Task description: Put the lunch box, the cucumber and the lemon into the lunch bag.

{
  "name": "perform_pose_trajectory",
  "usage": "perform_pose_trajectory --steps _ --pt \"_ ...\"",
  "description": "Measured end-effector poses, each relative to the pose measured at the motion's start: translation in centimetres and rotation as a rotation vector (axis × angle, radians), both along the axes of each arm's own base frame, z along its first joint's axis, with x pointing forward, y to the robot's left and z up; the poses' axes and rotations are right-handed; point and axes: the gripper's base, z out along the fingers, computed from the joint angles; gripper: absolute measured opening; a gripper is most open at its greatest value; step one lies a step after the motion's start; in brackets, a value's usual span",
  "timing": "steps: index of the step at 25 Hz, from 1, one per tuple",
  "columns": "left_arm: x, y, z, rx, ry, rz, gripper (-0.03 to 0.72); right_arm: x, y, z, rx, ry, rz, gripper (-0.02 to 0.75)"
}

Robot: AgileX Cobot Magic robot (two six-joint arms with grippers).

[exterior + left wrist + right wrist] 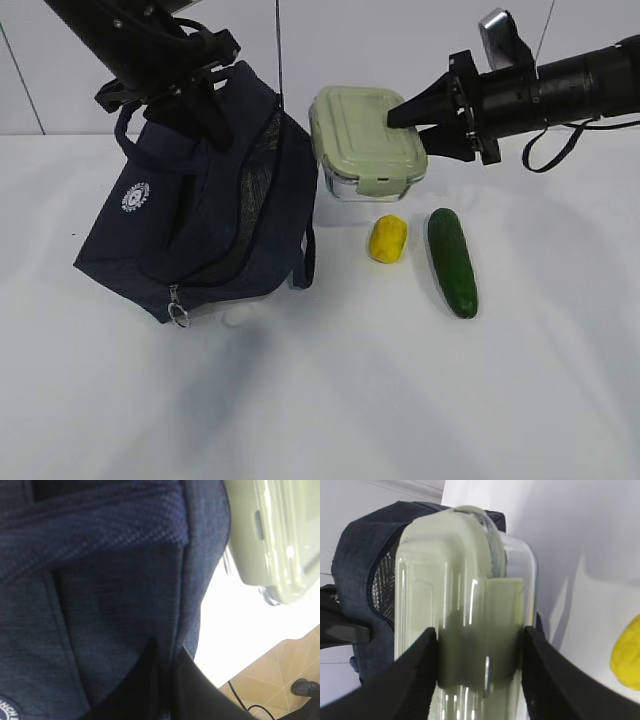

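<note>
At upper right, the right gripper point(480, 660) clamps the lunch box point(368, 140) at its edge, jaws half apart, lifting it beside the bag point(200, 215). At upper left, the left gripper point(190, 95) pinches the bag's top, jaws clenched. Lemon point(388, 239) and cucumber point(452, 261) lie centre right.
</note>
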Motion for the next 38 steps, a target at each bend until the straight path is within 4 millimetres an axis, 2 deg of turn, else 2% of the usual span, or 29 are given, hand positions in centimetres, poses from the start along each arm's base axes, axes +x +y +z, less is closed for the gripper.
perform_pose_trajectory --steps 5,11,17,20,26,38 --pt "0.0 0.0 0.0 -0.003 -0.003 0.002 -0.009 -0.4 0.1 1.7 0.01 -0.028 -0.001 0.377" --pt "0.2 -0.2 0.1 -0.026 -0.014 0.014 -0.009 -0.6 0.6 2.1 0.016 -0.022 0.005 0.377" --pt "0.2 -0.3 0.2 -0.046 -0.016 0.02 -0.009 -1.4 3.8 2.0 0.006 -0.027 0.084 0.377" --pt "0.2 -0.4 0.3 -0.061 -0.012 0.02 -0.009 -1.7 4.7 2.0 -0.001 -0.042 0.113 0.377" --pt "0.1 -0.8 0.6 -0.107 -0.002 0.007 -0.009 -1.5 5.7 0.1 -0.008 -0.009 0.138 0.377" --pt "-0.1 -1.1 0.7 -0.147 0.011 -0.006 -0.009 -0.9 6.3 -3.5 -0.004 0.03 0.158 0.376"
